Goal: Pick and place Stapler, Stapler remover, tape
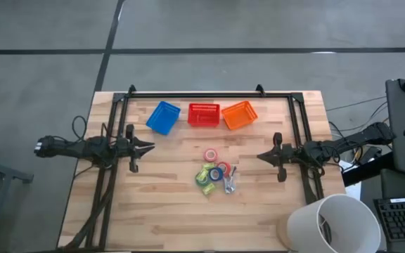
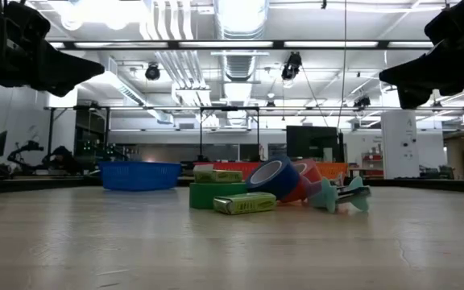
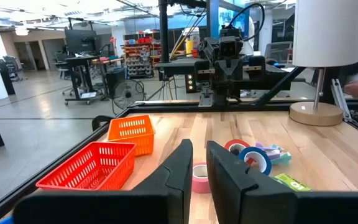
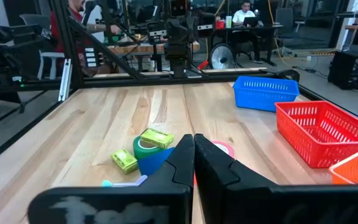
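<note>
The task's things lie in a cluster at the table's middle. A pink tape roll (image 1: 210, 154) lies flat on the far side. A blue roll (image 2: 276, 177) leans on edge against a red roll (image 2: 306, 180). A green roll (image 2: 214, 196) lies flat with a yellow-green block (image 2: 217, 175) on top, and another block (image 2: 244, 204) lies in front. Teal staple removers (image 2: 342, 196) lie at the cluster's right. My left gripper (image 1: 150, 147) hovers left of the cluster and my right gripper (image 1: 261, 156) hovers to its right. The left is slightly open and the right is shut; both are raised off the table, and point at the cluster.
Three baskets stand in a row on the far side: blue (image 1: 164, 117), red (image 1: 204, 114) and orange (image 1: 240, 115). A black frame (image 1: 209, 94) runs along the far and side edges. A white lampshade (image 1: 332, 225) stands at the near right corner. Bare wood lies nearer than the cluster.
</note>
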